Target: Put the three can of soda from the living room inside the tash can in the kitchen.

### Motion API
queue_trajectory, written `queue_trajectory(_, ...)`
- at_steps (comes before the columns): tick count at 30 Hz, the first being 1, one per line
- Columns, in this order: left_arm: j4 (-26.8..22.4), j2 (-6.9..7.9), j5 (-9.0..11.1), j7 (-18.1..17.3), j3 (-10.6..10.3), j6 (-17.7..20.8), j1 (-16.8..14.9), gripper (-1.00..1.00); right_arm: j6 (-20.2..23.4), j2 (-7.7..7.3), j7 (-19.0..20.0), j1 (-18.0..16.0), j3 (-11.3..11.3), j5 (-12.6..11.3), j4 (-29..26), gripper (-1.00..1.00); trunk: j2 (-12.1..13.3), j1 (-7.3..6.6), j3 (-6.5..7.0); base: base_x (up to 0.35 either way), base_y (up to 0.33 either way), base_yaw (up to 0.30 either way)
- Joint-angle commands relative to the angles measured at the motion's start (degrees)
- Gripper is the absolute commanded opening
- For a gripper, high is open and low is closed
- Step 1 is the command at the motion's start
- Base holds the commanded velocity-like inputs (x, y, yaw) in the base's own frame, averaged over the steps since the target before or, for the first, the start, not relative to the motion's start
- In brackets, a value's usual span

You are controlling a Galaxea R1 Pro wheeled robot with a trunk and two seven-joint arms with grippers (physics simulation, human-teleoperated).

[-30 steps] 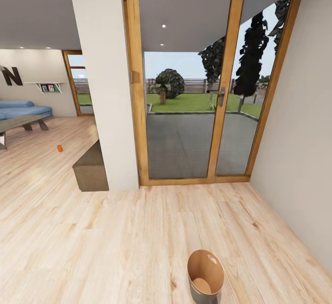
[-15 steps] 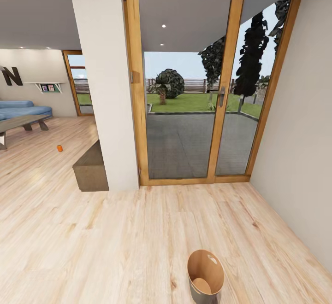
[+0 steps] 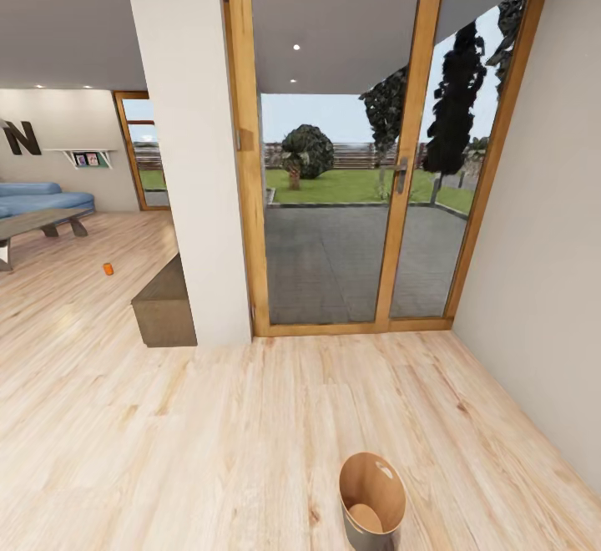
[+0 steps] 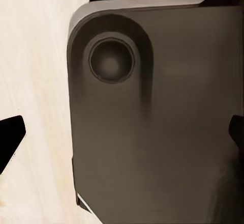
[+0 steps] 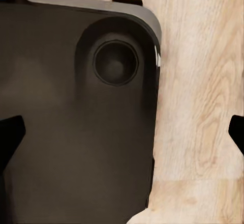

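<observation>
The trash can [image 3: 372, 492], grey outside and tan inside, stands on the pale wood floor at the bottom of the head view; nothing shows inside it. Far off at the left, one orange soda can [image 3: 108, 268] stands on the living room floor near the coffee table [image 3: 37, 221]. The other orange can and the blue can are out of view. My left gripper [image 4: 122, 137] is open over the robot's dark base [image 4: 162, 122], with nothing between its fingers. My right gripper [image 5: 122, 135] is open too, above the base [image 5: 76, 122] and floor.
A white pillar [image 3: 188, 142] with a low dark bench [image 3: 164, 305] at its foot stands between me and the living room. A wood-framed glass door [image 3: 351, 159] is straight ahead, a wall [image 3: 542, 284] to the right. The blue sofa [image 3: 42, 198] and letter N [image 3: 22, 139] lie far left.
</observation>
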Motion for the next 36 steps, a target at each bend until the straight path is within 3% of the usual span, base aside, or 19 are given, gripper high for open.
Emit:
queue_trajectory(1,-0.3,0.02,0.0,0.0,0.0,-0.1,-0.1,1.0,-0.3,-0.16,0.0,0.0,0.2,0.0,-0.3,1.0,0.0,0.0,0.0,0.0,0.0,0.0)
queue_trajectory(9,-2.9,0.18,0.0,-0.2,-0.4,0.0,-0.3,1.0,-2.9,-0.71,-0.1,-0.1,2.3,0.0,-2.9,1.0,0.0,0.0,0.0,0.0,0.0,0.0)
queue_trajectory(10,-20.4,0.2,0.0,-0.2,-0.4,-0.1,-0.3,1.0,-3.6,-0.75,-0.1,-0.1,2.6,0.0,-20.0,1.0,0.0,0.0,0.0,0.0,0.0,0.0)
queue_trajectory(23,-44.8,0.35,0.0,-0.2,-0.5,-0.3,0.1,1.0,-3.7,-1.02,0.9,-0.1,3.6,0.1,-42.1,1.0,0.0,0.0,0.0,0.0,0.0,0.0)
queue_trajectory(27,-52.4,0.39,0.0,-0.2,-0.5,-0.4,0.1,1.0,-3.7,-2.07,3.6,0.0,3.6,0.1,-51.0,1.0,0.0,0.0,0.0,0.0,0.0,0.0)
queue_trajectory(28,-56.3,0.41,0.0,-0.2,-0.5,-0.4,0.1,1.0,-3.5,-2.91,5.3,0.1,3.5,0.0,-55.5,1.0,0.0,0.0,0.0,0.0,0.0,0.0)
queue_trajectory(29,-61.8,0.47,0.0,-0.2,-0.5,-0.4,0.2,1.0,-3.3,-3.89,7.8,0.2,3.2,-0.2,-61.7,1.0,0.0,0.0,0.0,0.0,0.0,0.0)
queue_trajectory(34,-68.9,0.58,0.0,-0.2,-0.4,-0.7,0.6,1.0,-3.5,-4.6,10.1,0.5,2.0,-0.7,-68.4,1.0,0.0,0.0,0.0,0.0,0.0,0.0)
queue_trajectory(36,-72.2,0.66,0.0,-0.3,-0.3,-3.1,1.5,1.0,-4.5,-4.82,10.9,3.2,-0.6,-0.8,-74.1,1.0,0.0,0.0,0.0,0.0,0.0,0.0)
